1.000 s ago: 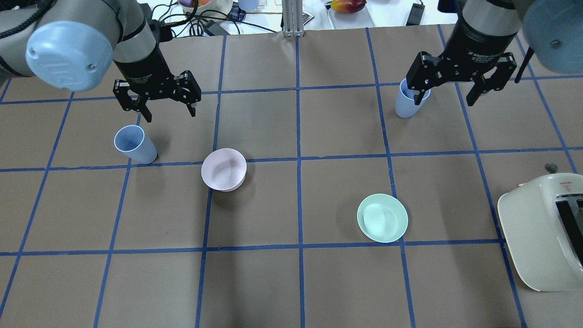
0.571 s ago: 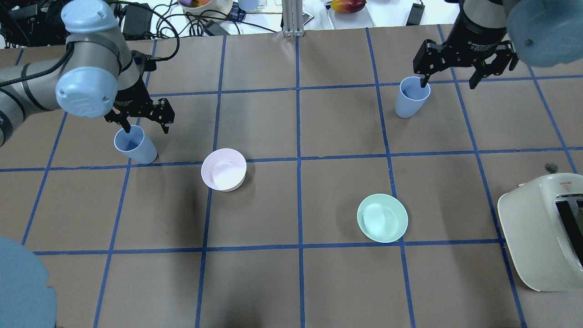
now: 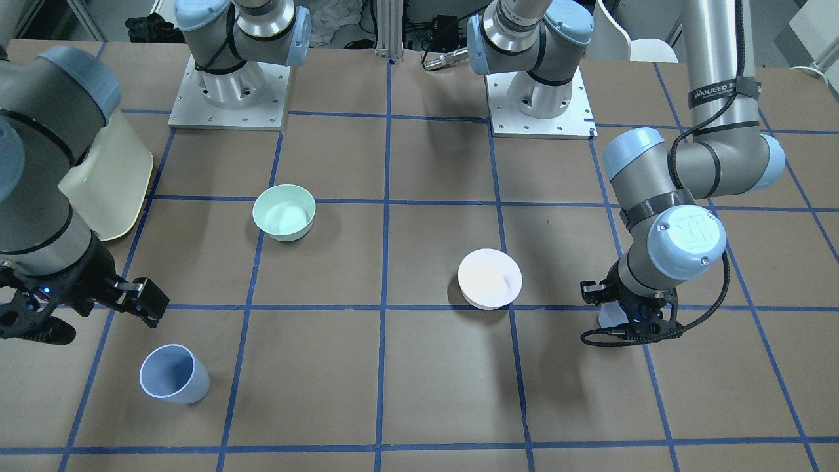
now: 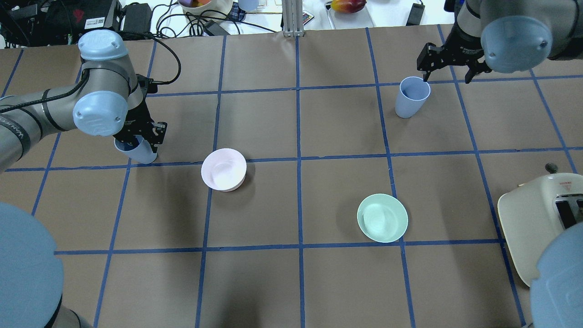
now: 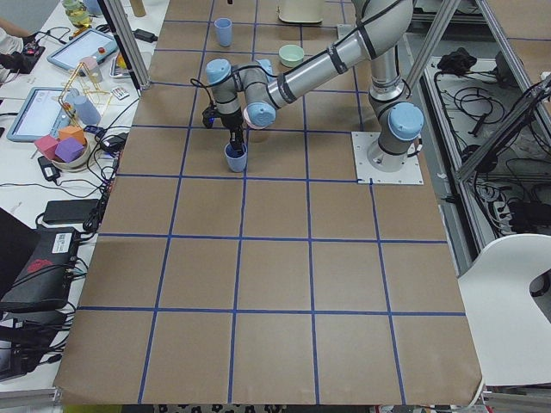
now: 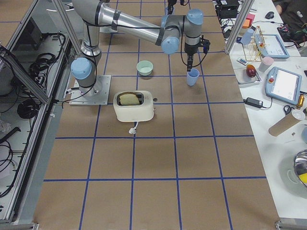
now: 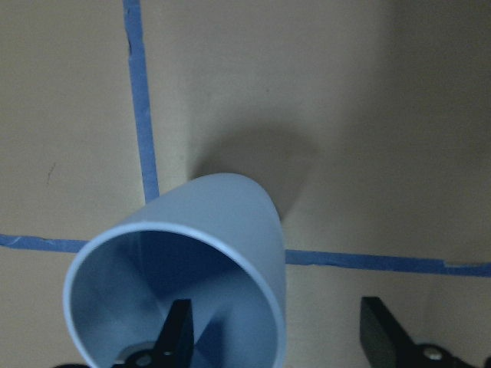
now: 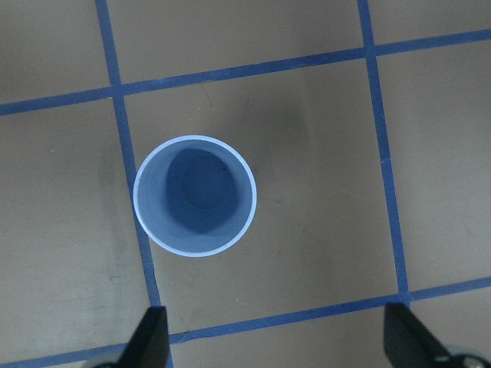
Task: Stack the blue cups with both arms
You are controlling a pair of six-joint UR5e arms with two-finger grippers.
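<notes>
- The left fingers (image 7: 175, 341) are spread apart and hold nothing. The left wrist view shows one finger down inside the left blue cup (image 7: 230, 230) and the other outside it at 3 o'clock, with the cup wall between them. Whether either touches the wall I cannot tell.
- The overhead view hides that cup's mouth under the wrist, and the front-facing view shows only a sliver of the cup.
- This cup stands on its base on the desk (image 4: 341, 282), mouth up, long axis vertical, at 9 o'clock of the pink bowl (image 4: 224, 169) in the overhead view.
- The right fingers (image 8: 149, 341) are spread wide and empty. The right wrist view looks straight down into the right blue cup (image 8: 194, 195), which sits at 11 o'clock of the gap, clear of both fingers.
- The exterior right view adds that these fingers hang higher than the rim.
- This cup also stands upright, mouth up, axis vertical, at 12 o'clock of the green bowl (image 4: 382, 217) in the overhead view.
</notes>
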